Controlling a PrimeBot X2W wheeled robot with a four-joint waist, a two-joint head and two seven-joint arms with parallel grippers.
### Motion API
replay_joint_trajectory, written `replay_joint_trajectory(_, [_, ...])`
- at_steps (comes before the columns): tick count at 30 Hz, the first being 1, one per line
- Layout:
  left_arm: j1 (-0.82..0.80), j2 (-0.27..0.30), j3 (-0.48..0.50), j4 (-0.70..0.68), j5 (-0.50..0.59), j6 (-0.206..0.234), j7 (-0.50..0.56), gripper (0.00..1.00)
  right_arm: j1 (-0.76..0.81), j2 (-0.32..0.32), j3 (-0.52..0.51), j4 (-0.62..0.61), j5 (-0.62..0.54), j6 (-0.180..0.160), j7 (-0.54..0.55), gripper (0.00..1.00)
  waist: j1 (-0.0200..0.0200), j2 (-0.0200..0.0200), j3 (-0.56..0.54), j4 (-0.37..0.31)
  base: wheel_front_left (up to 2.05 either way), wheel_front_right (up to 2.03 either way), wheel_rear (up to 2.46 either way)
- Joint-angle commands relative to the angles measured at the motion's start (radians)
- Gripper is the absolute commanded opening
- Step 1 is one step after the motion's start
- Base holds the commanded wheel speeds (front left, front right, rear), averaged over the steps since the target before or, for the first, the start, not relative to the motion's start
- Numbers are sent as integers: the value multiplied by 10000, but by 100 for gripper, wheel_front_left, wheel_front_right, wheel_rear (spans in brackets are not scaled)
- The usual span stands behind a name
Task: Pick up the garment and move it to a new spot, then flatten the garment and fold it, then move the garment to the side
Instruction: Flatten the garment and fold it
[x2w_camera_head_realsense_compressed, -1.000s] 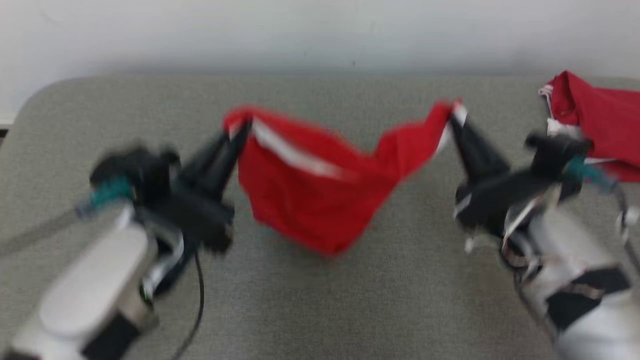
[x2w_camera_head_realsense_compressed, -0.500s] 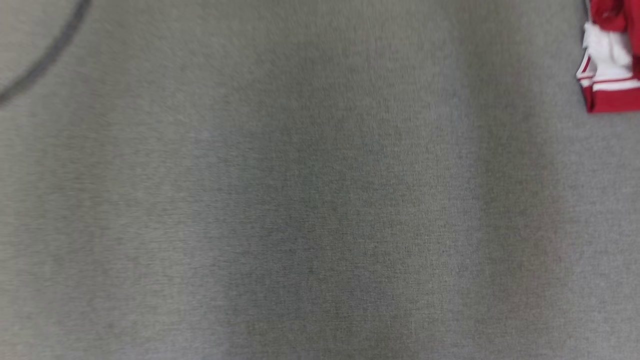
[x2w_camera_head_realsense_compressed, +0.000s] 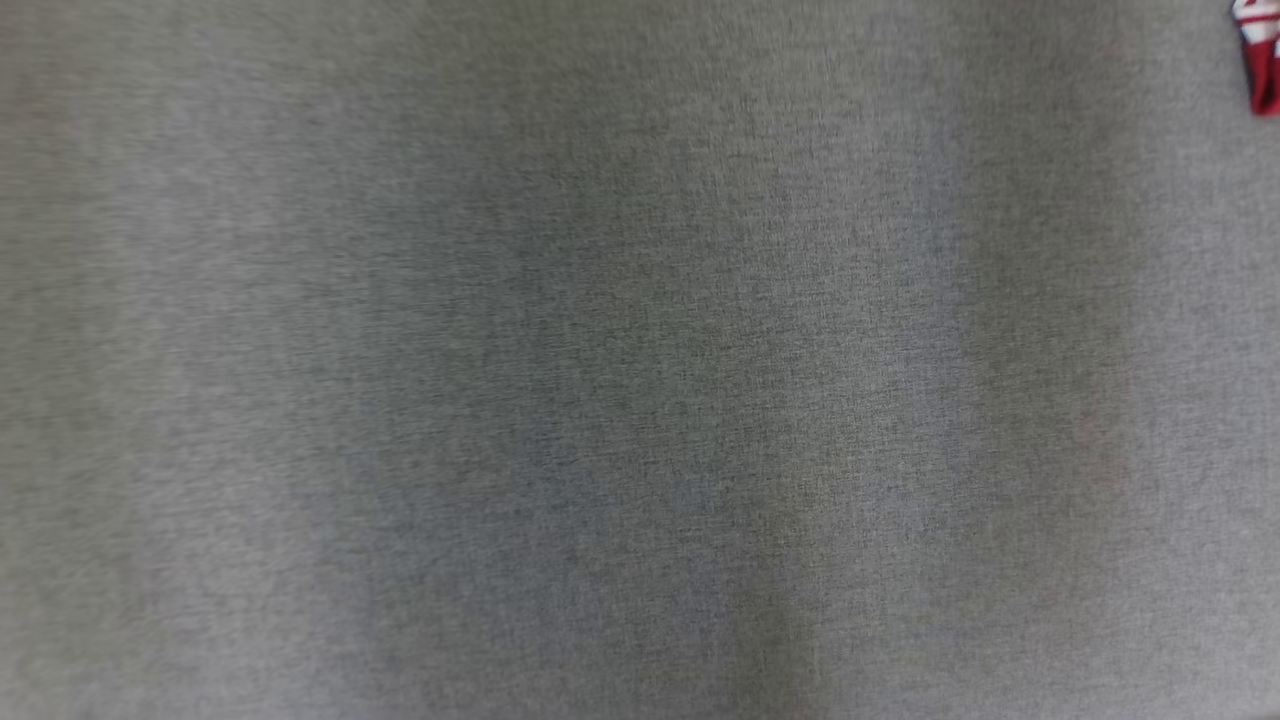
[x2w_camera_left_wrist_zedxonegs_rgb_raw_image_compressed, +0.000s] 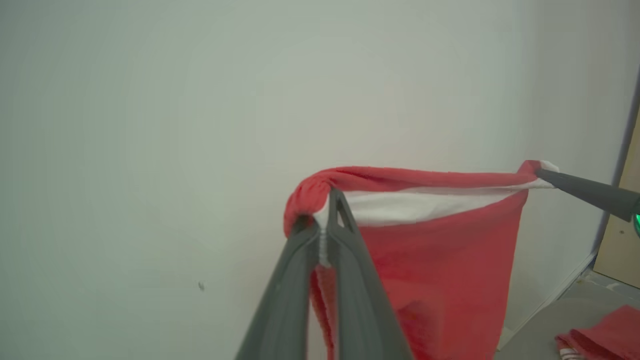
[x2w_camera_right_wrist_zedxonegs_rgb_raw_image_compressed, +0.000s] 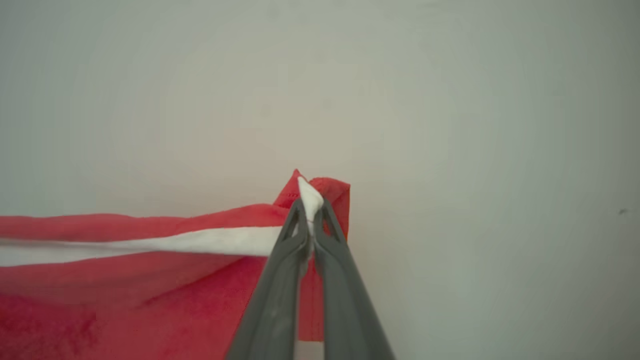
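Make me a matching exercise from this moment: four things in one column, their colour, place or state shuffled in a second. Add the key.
Things
1. left gripper
2. held garment
3. second red cloth
4. table

States
a. grey, with a woven-looking surface
b. shut on a white-trimmed edge
c. lying on the table, off to one side
d. hanging in the air, its top edge stretched across to the right gripper

Pairs: 1-b, 2-d, 3-c, 4-a
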Motion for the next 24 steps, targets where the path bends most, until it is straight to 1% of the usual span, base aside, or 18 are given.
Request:
replay_joint_trajectory(1, [-235, 107, -106, 97, -109, 23, -86, 0, -157, 51, -36, 161, -126, -29, -94, 0, -2, -3, 333, -240, 0, 0, 0])
replay_joint_trajectory(7, [-466, 308, -727, 458, -517, 25, -241, 0, -489, 204, -107, 787, -377, -29, -387, 0, -2, -3, 458, -362, 0, 0, 0])
replay_joint_trajectory(12, [-644, 382, -1107, 602, -778, 23, -354, 0, -683, 323, -108, 1063, -468, -29, -563, 0, -2, -3, 526, -472, 0, 0, 0])
replay_joint_trajectory(15, [-750, 331, -1350, 714, -992, 23, -508, 0, -751, 404, 10, 1242, -567, -29, -647, 0, -2, -3, 600, -484, 0, 0, 0])
replay_joint_trajectory(18, [-715, 164, -1554, 916, -1257, 23, -848, 0, -742, 351, 91, 1473, -693, -29, -832, 0, -2, -3, 682, -352, 0, 0, 0])
replay_joint_trajectory(21, [-443, 63, -1741, 943, -1501, 23, -1124, 0, -540, 455, 65, 1577, -552, -29, -993, 0, -2, -3, 664, -258, 0, 0, 0])
replay_joint_trajectory(24, [1, 89, -1891, 811, -1752, 23, -1500, 0, -74, 573, 102, 1576, -302, -29, -1175, 0, -2, -3, 515, -215, 0, 0, 0])
